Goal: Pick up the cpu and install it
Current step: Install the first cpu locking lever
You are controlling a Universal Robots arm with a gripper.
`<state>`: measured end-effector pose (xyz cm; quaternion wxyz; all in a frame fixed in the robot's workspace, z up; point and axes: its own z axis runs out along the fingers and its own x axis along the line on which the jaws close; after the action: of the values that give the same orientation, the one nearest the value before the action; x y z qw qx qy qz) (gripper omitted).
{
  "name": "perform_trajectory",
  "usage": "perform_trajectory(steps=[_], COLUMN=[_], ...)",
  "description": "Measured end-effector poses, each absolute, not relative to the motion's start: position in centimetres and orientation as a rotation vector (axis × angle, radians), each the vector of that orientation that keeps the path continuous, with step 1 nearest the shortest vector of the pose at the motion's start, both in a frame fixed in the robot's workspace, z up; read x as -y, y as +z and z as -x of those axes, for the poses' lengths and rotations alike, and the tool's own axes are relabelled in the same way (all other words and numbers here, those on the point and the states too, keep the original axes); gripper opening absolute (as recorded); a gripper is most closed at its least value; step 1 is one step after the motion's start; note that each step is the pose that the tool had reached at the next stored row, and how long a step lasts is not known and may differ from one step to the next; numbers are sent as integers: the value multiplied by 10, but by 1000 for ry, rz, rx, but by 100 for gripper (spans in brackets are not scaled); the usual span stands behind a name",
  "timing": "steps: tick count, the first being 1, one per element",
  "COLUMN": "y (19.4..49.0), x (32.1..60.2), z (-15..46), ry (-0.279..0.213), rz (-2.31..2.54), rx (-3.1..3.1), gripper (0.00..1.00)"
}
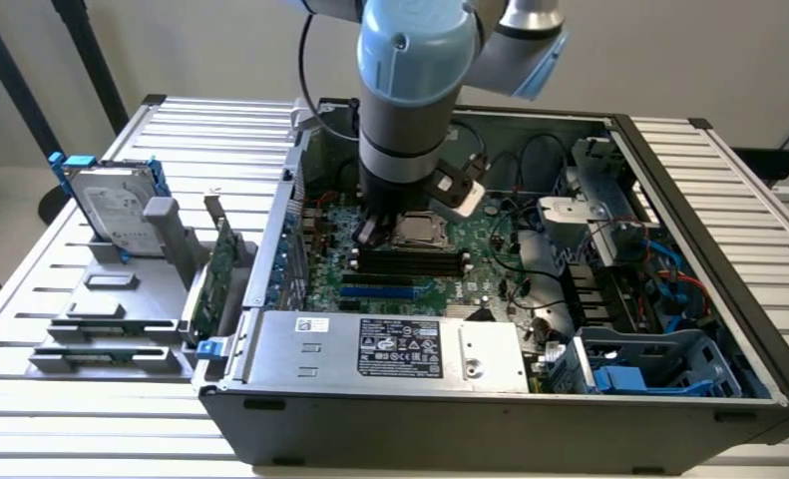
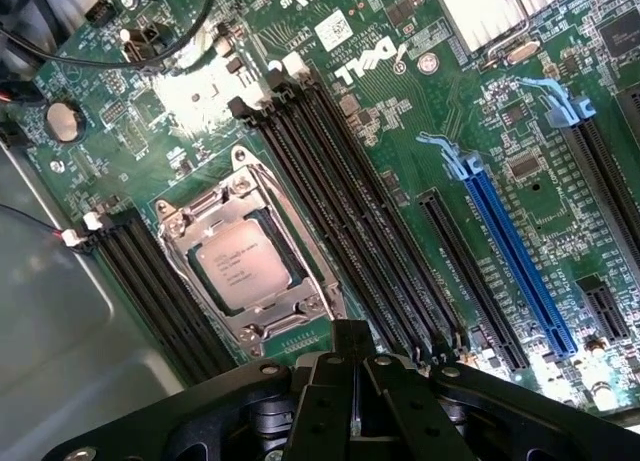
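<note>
Our gripper (image 2: 352, 356) hangs over the motherboard (image 2: 400, 111) inside the open computer case (image 1: 501, 399), pressed together and holding nothing. Going left to right in the exterior view, we see a hard drive (image 1: 112, 215) on the desk (image 1: 48, 299), then the cpu (image 2: 240, 261) seated in its socket frame (image 2: 250, 256) beside the black memory slots (image 2: 350, 231).

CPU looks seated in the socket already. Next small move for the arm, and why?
Probably a short straight lift. The cpu lies flat inside the socket frame, apart from the gripper, whose shut tips hold nothing beside the frame and memory slots, so sideways motion risks a knock.
</note>
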<state>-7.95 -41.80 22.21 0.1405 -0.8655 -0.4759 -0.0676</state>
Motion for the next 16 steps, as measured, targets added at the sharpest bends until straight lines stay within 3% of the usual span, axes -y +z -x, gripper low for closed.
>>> perform_trajectory(steps=[16], y=[204], x=[412], z=[85], ry=[-195], rz=[2500], rx=[1374], gripper=[11])
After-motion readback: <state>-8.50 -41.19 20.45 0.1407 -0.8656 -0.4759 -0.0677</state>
